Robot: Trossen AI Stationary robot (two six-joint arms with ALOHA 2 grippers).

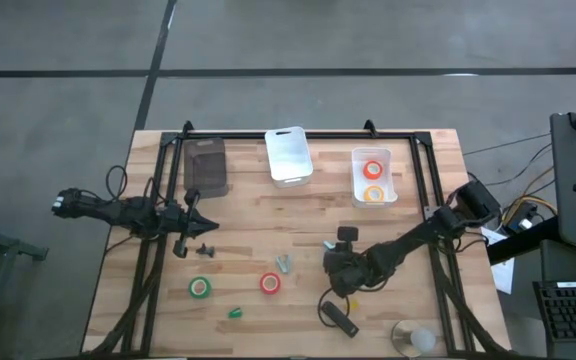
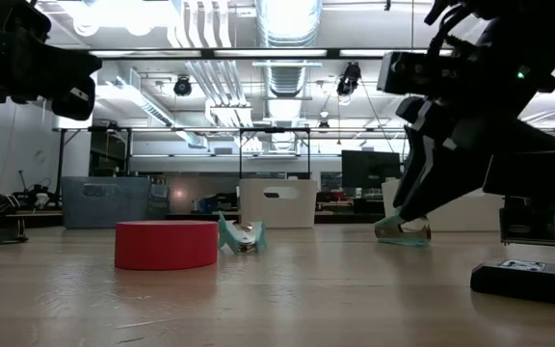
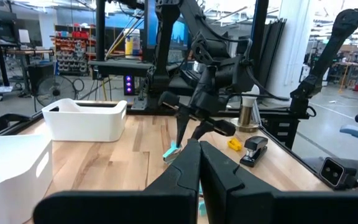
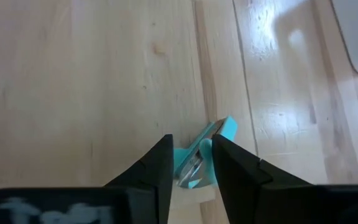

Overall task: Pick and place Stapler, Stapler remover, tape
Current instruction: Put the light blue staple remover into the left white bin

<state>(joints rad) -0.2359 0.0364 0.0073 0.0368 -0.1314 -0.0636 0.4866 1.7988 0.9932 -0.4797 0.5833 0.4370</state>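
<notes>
My right gripper (image 1: 340,268) slants down over the table's middle right, closing on a teal stapler remover (image 4: 199,155). A second teal stapler remover (image 1: 284,263) lies on the wood to its left. The black stapler (image 1: 340,318) lies near the front edge, a small yellow piece (image 1: 353,303) beside it. A red tape roll (image 1: 270,283) and a green tape roll (image 1: 200,288) lie flat on the table. Two more tape rolls (image 1: 373,180) sit in the clear bin (image 1: 356,172). My left gripper (image 1: 194,214) waits shut at the left, held level above the table. My right gripper is closing on the teal stapler remover's middle (image 4: 194,158) with its two fingers (image 4: 160,165). The fingers come from above, slanting down, and one teal end (image 4: 227,129) sticks out past them. Whether the remover (image 2: 401,231) is clear of the tabletop I cannot tell.
At the far edge stand a dark bin (image 1: 205,165) and a white bin (image 1: 288,155). A small black object (image 1: 206,248) and a small green piece (image 1: 235,312) lie on the left half. A clear round thing (image 1: 413,338) sits at the front right corner.
</notes>
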